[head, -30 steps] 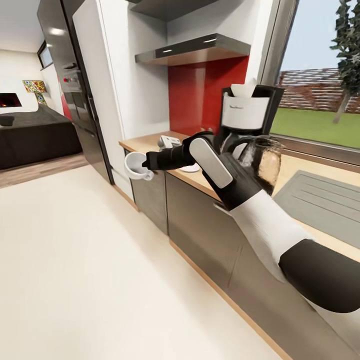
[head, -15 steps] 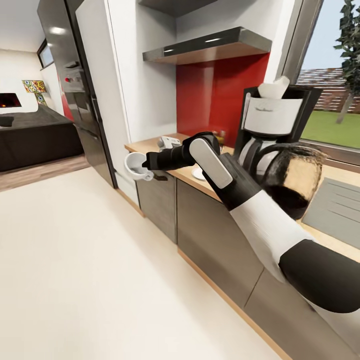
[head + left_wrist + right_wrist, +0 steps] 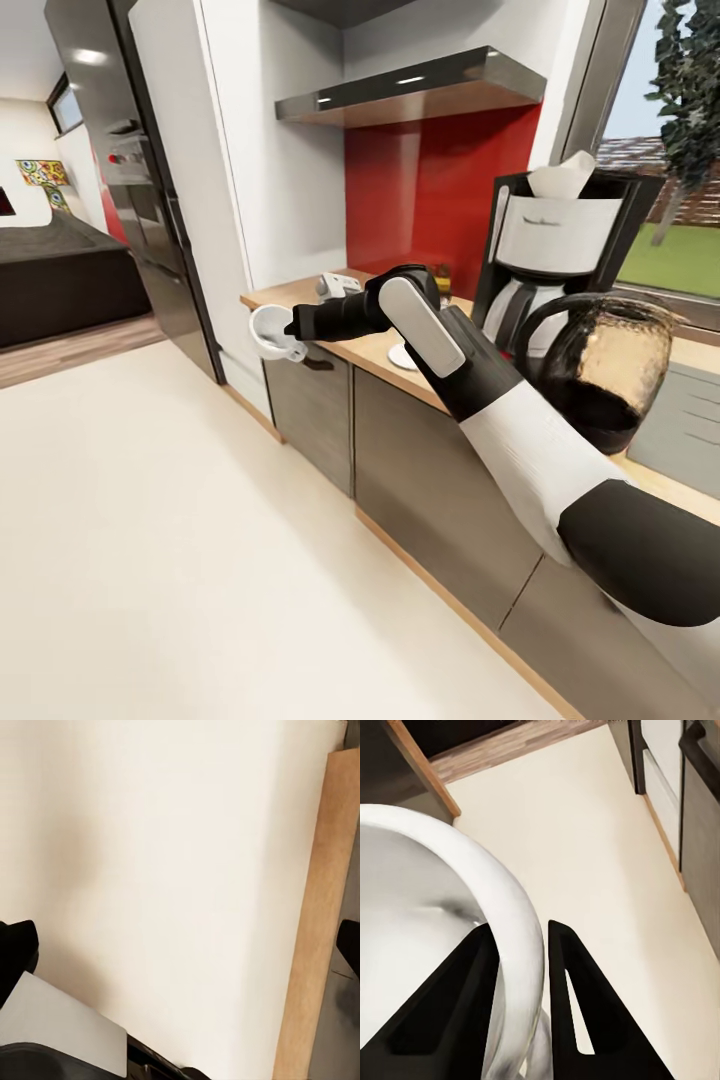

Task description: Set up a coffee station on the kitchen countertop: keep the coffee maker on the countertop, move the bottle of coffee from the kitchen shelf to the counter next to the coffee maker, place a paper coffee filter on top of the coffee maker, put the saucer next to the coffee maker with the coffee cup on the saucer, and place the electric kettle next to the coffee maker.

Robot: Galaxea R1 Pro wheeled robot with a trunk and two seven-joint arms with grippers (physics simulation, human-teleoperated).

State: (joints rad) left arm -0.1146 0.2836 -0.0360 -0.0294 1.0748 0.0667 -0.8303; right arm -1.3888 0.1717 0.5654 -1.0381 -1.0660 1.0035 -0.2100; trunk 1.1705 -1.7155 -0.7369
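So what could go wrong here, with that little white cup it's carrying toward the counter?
The right gripper pinches only the coffee cup's thin rim, out over the floor, short of the kitchen countertop; a slip could drop it. The saucer sits close beside the coffee maker, partly hidden behind the arm, so placing the cup may bump either. The electric kettle stands close to the arm and might get nudged.

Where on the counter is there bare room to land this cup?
Bare wood on the kitchen countertop runs from its wall end to the saucer. It gets crowded past that: the coffee maker and electric kettle stand close together. The right gripper holds the coffee cup off the counter's front edge.
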